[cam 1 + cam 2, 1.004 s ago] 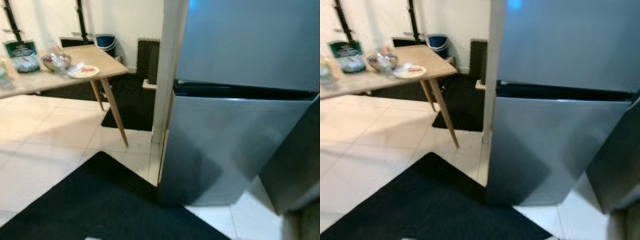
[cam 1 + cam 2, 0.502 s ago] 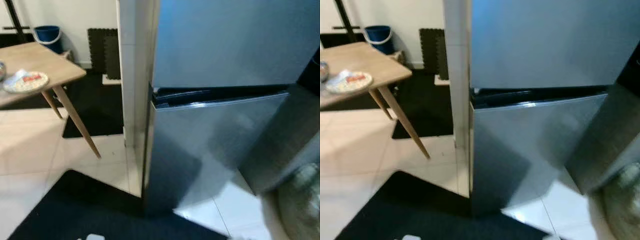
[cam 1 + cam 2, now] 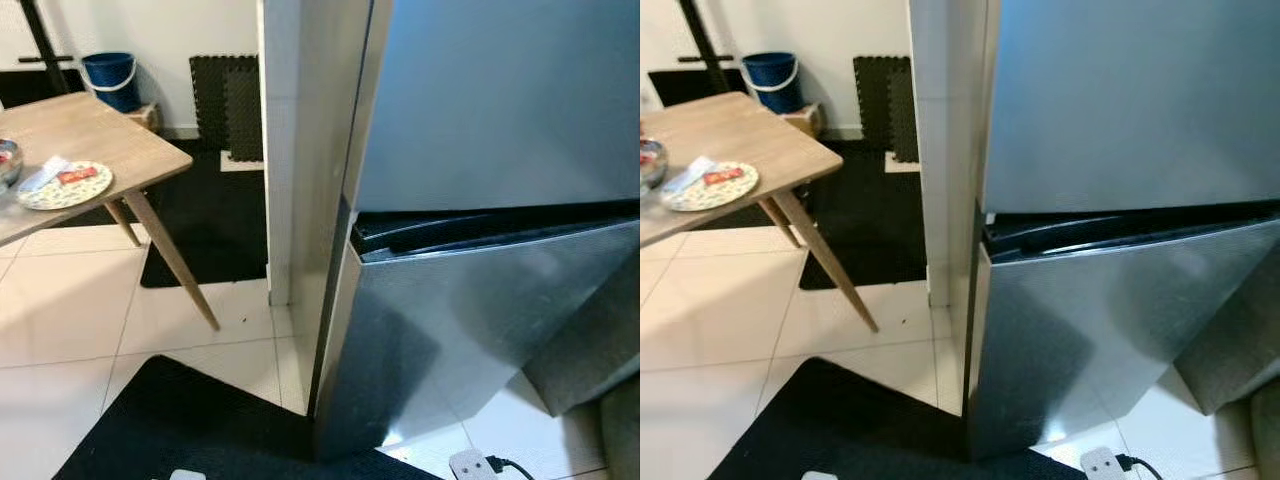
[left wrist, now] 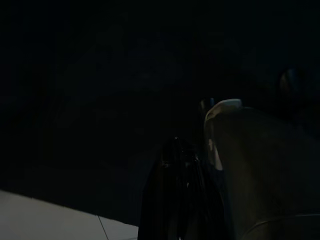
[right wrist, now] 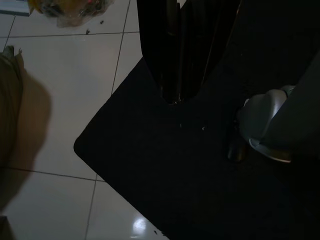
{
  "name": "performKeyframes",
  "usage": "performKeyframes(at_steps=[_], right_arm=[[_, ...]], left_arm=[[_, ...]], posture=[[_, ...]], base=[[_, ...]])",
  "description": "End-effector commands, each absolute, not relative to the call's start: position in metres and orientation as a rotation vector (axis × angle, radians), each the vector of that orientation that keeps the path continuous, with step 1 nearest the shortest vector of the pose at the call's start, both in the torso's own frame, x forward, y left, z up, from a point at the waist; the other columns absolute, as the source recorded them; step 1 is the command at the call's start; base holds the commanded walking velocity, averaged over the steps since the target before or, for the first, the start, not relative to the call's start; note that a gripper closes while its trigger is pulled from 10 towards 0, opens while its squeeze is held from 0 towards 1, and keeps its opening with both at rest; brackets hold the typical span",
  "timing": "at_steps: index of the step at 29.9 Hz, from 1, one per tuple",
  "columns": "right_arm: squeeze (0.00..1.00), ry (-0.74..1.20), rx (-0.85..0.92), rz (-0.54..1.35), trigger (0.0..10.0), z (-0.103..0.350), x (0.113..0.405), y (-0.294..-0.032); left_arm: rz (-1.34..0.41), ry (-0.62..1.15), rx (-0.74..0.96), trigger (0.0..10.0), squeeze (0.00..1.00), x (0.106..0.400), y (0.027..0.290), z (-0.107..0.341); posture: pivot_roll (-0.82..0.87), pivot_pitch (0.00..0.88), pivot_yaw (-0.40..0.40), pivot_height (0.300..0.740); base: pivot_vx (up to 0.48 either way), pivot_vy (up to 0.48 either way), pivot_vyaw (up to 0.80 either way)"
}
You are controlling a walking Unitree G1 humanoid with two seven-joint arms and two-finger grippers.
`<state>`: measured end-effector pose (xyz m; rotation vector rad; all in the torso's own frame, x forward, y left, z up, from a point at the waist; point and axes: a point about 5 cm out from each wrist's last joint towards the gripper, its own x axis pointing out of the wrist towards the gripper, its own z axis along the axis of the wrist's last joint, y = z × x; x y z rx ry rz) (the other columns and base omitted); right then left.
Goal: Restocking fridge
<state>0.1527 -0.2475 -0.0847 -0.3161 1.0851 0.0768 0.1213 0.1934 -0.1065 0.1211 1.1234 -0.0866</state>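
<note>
White floor tiles and a black mat lie before a tall steel fridge, its upper and lower doors both closed, with a dark seam between them. Compared with a second ago, the whole view has swung: the fridge now stands more squarely ahead and closer, while the wooden table with its plate has slid toward the left edge (a turn of the camera, not of the furniture). By my reading the robot is facing up to the fridge, and no door has been opened yet, so restocking proper has not begun. A white part of the robot's own right arm, with a black cable, shows by the fridge's foot. Both arms hang low. The right gripper points down at the mat with its black fingers drawn together, holding nothing. The left gripper is sunk in shadow; whether it is open, or carrying anything, I cannot tell. Items to stock are cut off at the table's left.
</note>
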Motion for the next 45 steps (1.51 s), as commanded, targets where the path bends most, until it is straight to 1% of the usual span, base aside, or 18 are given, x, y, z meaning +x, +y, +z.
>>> performKeyframes(at_steps=[1, 7, 15, 24, 25, 26, 27, 28, 29, 30, 32, 35, 36, 37, 38, 39, 41, 45], right_arm=[[0.0, 1.077, -0.29, 0.055, 10.0, -0.084, 0.152, -0.251], [0.0, 1.062, -0.283, 0.056, 10.0, -0.082, 0.156, -0.251], [0.0, 0.997, -0.257, 0.071, 10.0, -0.076, 0.17, -0.248], [0.0, 0.879, -0.211, 0.075, 10.0, -0.062, 0.194, -0.25], [0.0, 0.855, -0.192, 0.074, 10.0, -0.058, 0.199, -0.251], [0.0, 0.855, -0.192, 0.074, 10.0, -0.058, 0.199, -0.251], [0.0, 0.826, -0.167, 0.08, 10.0, -0.054, 0.205, -0.252], [0.0, 0.794, -0.151, 0.081, 10.0, -0.048, 0.212, -0.254], [0.0, 0.794, -0.151, 0.081, 10.0, -0.048, 0.212, -0.254], [0.0, 0.758, -0.141, 0.067, 10.0, -0.041, 0.219, -0.259], [0.0, 0.758, -0.141, 0.067, 10.0, -0.041, 0.219, -0.259], [0.0, 0.638, -0.077, 0.051, 10.0, -0.019, 0.242, -0.27], [0.0, 0.613, -0.05, 0.074, 10.0, -0.015, 0.246, -0.268], [0.0, 0.613, -0.05, 0.074, 10.0, -0.015, 0.246, -0.268], [0.0, 0.59, -0.018, 0.137, 10.0, -0.013, 0.251, -0.262], [0.0, 0.59, -0.018, 0.137, 10.0, -0.013, 0.251, -0.262], [0.0, 0.547, 0.048, 0.282, 10.0, -0.009, 0.257, -0.245], [0.0, 0.508, 0.096, 0.39, 10.0, -0.005, 0.262, -0.231]], left_arm=[[-0.111, 1.159, 0.127, 10.0, 0.0, 0.112, 0.188, -0.11], [-0.105, 1.157, 0.127, 10.0, 0.0, 0.112, 0.189, -0.11], [-0.047, 1.12, 0.153, 10.0, 0.0, 0.119, 0.199, -0.107], [0.051, 0.932, 0.027, 10.0, 0.0, 0.15, 0.221, -0.089], [0.062, 0.876, -0.009, 10.0, 0.0, 0.159, 0.228, -0.083], [0.062, 0.876, -0.009, 10.0, 0.0, 0.159, 0.228, -0.083], [0.054, 0.805, -0.058, 10.0, 0.0, 0.169, 0.236, -0.074], [0.023, 0.719, -0.119, 10.0, 0.0, 0.181, 0.244, -0.063], [0.023, 0.719, -0.119, 10.0, 0.0, 0.181, 0.244, -0.063], [-0.043, 0.633, -0.144, 10.0, 0.0, 0.193, 0.254, -0.05], [-0.043, 0.633, -0.144, 10.0, 0.0, 0.193, 0.254, -0.05], [-0.354, 0.448, -0.162, 10.0, 0.0, 0.209, 0.283, -0.008], [-0.431, 0.418, -0.155, 10.0, 0.0, 0.209, 0.288, 0.002], [-0.431, 0.418, -0.155, 10.0, 0.0, 0.209, 0.288, 0.002], [-0.489, 0.402, -0.131, 10.0, 0.0, 0.21, 0.295, 0.012], [-0.489, 0.402, -0.131, 10.0, 0.0, 0.21, 0.295, 0.012], [-0.568, 0.376, -0.085, 10.0, 0.0, 0.213, 0.303, 0.03], [-0.622, 0.349, -0.062, 10.0, 0.0, 0.215, 0.306, 0.042]], posture=[[-0.08, 0.0, -0.035, 0.74], [-0.08, 0.0, -0.037, 0.74], [-0.08, 0.0, -0.036, 0.74], [-0.08, 0.0, -0.036, 0.74], [-0.07, 0.0, -0.04, 0.74], [-0.07, 0.0, -0.04, 0.74], [-0.07, 0.0, -0.04, 0.74], [-0.07, 0.0, -0.041, 0.74], [-0.07, 0.0, -0.041, 0.74], [-0.07, 0.0, -0.044, 0.74], [-0.07, 0.0, -0.044, 0.74], [-0.06, 0.0, -0.042, 0.74], [-0.06, 0.0, -0.042, 0.74], [-0.06, 0.0, -0.042, 0.74], [-0.06, 0.0, -0.042, 0.74], [-0.06, 0.0, -0.042, 0.74], [-0.05, 0.0, -0.043, 0.74], [-0.05, 0.0, -0.043, 0.74]], base=[[0.0, -0.48, 0.0], [0.0, -0.48, 0.0], [0.0, 0.0, 0.0], [0.0, 0.0, 0.0], [0.0, 0.0, 0.0], [0.0, 0.0, 0.0], [0.0, 0.0, 0.0], [0.0, 0.0, 0.0], [0.0, 0.0, 0.0], [0.0, 0.0, 0.0], [0.0, 0.0, 0.0], [0.0, 0.0, 0.0], [0.0, 0.0, 0.0], [0.0, 0.0, 0.0], [0.0, 0.0, 0.0], [0.0, 0.0, 0.0], [0.0, 0.0, 0.0], [0.0, 0.0, 0.0]])
